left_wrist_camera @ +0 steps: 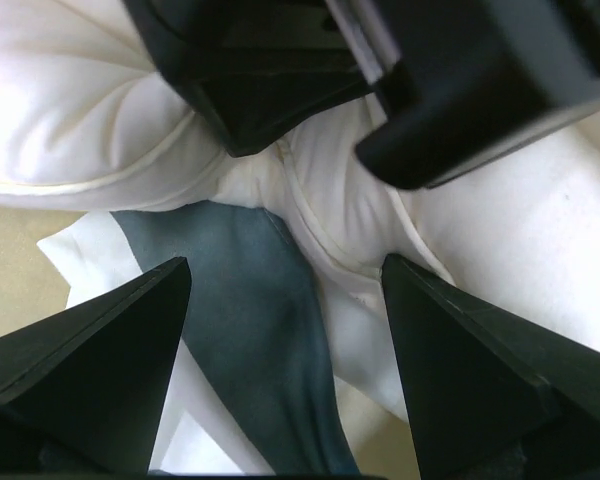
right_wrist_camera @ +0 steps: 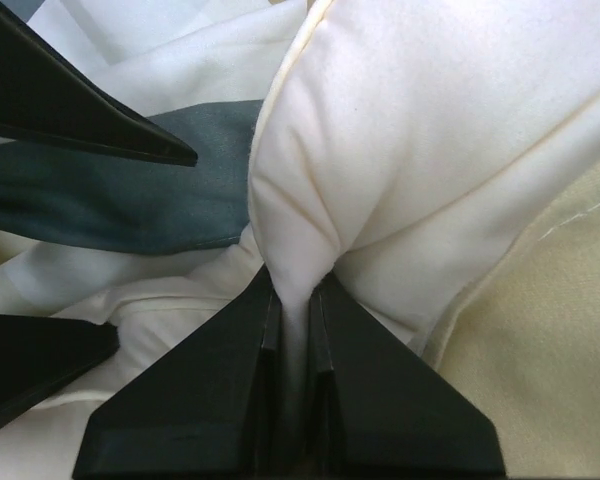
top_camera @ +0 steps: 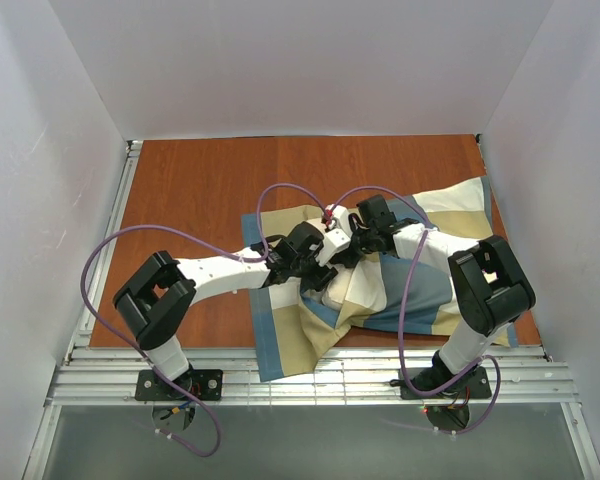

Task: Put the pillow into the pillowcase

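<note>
The pillow (right_wrist_camera: 430, 130) is plump and cream-white, its smooth cover drawn into deep folds with a piped seam along one edge; no mark or print shows on the part in view. It sits at the middle of the pillowcase (top_camera: 450, 215), bulging up among rumpled cloth, and how far inside it lies cannot be told. The pillowcase is soft fabric in large blue, tan and cream blocks, flat at its far right corner and bunched at its centre, with a dark blue strip creased against the pillow's side. The right gripper (right_wrist_camera: 295, 300) is clamped tight on a pinched ridge of the pillow over the pillowcase's centre. The left gripper (left_wrist_camera: 285, 260) hangs right beside it, jaws spread wide and holding nothing, the blue strip and white pillow beneath them. The pillowcase lies on a reddish-brown wooden table (top_camera: 200, 190), its near edge draping over ribbed aluminium rails (top_camera: 310, 380). Plain white walls (top_camera: 280, 60) stand behind and on both sides of the pillowcase, and purple cables (top_camera: 110, 250) loop above it
</note>
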`<state>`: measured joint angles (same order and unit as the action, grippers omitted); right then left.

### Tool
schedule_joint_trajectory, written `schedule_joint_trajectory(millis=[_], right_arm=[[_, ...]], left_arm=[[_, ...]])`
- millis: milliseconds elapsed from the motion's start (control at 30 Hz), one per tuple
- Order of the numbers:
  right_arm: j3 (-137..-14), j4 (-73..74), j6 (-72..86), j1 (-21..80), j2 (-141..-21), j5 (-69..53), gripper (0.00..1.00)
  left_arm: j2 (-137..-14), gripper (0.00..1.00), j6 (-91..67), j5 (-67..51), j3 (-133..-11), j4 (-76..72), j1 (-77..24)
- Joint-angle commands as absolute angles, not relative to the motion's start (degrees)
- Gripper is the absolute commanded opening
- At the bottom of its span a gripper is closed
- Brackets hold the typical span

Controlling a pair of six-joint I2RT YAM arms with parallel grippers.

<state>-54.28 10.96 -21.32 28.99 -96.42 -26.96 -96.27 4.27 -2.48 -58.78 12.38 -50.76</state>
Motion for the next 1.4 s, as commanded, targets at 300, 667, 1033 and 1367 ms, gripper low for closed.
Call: schedule_joint_trajectory(millis=[300,667,1033,1367], right_arm=[[-50.01,26.45,-23.55,28.30,-96.68,-25.31,0.01],[-50.10,27.60,-24.97,27.25,-95.54,-27.59,0.01],[-52.12,25.93,-18.55,25.49,-97.12,-32.52,0.01],[-52.65,26.37,-16.70,25.22,-96.50,-34.37,0.01]], left_arm=[[-102.83,0.61,8.52,7.99,-52.47,12.48,-51.86],[-101.87,0.66,9.76,5.90,-49.31,14.24,-51.50],[-87.79,0.72,4.92,6.93,-41.30,3.25,-51.42],[-92.55,0.76,4.22,8.52,-46.58,3.34,-51.59]])
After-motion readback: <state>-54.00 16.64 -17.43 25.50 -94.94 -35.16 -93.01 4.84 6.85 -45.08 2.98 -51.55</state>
